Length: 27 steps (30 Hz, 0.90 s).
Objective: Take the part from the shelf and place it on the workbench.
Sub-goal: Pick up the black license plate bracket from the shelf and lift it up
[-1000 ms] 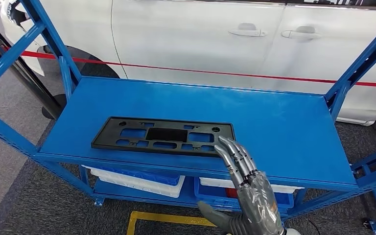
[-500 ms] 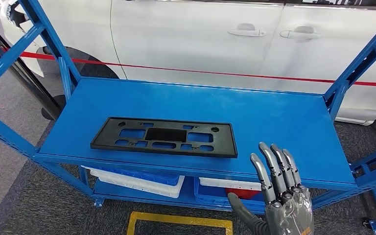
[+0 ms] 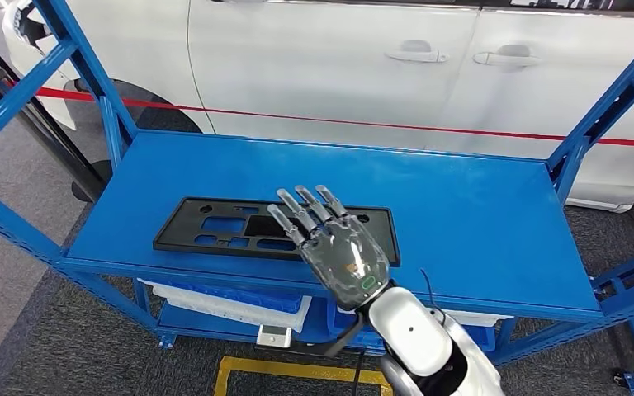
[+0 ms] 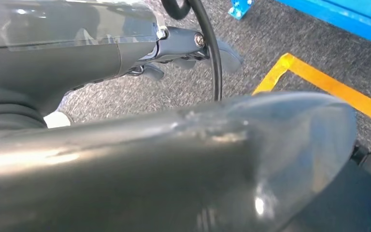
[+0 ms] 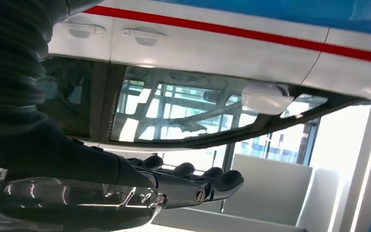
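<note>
The black plate (image 3: 276,231), a flat plastic frame with cut-out holes, lies flat on the top board of the blue shelf (image 3: 479,206), close to the front edge and toward the robot's left. Lying near the edge, it is within easy reach from the front, which probably suits a grasp along its long side.

The right hand (image 3: 334,243) is raised over the right end of the plate, its back toward the head camera, fingers (image 3: 297,210) straight and spread apart, pointing away from the robot. It holds nothing. Whether the fingertips touch the plate cannot be told from the head view; they overlap it, but the hand seems to be above it. The right wrist view shows the same fingers stretched out in front of the room beyond a white car (image 5: 212,43).

The left hand (image 4: 183,50) hangs low over grey carpet (image 4: 290,34), fingers open and holding nothing.
</note>
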### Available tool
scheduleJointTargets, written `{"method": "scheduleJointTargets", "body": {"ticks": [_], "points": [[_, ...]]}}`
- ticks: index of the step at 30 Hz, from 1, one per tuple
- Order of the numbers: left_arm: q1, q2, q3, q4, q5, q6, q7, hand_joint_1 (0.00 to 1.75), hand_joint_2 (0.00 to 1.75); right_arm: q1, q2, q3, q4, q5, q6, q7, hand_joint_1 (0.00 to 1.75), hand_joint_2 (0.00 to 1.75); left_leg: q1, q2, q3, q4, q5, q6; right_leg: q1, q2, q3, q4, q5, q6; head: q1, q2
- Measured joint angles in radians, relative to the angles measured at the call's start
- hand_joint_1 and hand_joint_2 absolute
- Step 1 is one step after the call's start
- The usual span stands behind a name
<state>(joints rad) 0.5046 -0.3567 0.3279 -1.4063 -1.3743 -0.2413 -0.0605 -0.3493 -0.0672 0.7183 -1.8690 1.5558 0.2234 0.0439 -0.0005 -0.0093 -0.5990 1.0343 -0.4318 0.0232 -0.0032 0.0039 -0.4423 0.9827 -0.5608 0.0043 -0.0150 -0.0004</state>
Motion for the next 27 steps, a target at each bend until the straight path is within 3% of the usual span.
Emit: {"method": "scheduleJointTargets", "body": {"ticks": [11,27], "points": [[0.014,0.000,0.002,0.007,0.050,0.005,0.060,0.00,0.00,-0.040,0.042,0.048,0.149,-0.068,-0.007,0.013,0.00,1.75,0.000,-0.001,-0.001,0.000,-0.002,-0.001,0.000,-0.001,-0.001,0.000,-0.001,0.000,0.000,0.000],[0.014,0.000,0.005,0.010,0.088,0.024,0.086,0.00,0.00,-0.016,0.066,0.050,0.187,-0.126,-0.017,0.010,0.00,1.75,0.000,-0.001,-0.001,0.000,-0.002,-0.001,0.000,-0.001,-0.001,0.000,-0.001,0.000,0.000,0.000]]}}
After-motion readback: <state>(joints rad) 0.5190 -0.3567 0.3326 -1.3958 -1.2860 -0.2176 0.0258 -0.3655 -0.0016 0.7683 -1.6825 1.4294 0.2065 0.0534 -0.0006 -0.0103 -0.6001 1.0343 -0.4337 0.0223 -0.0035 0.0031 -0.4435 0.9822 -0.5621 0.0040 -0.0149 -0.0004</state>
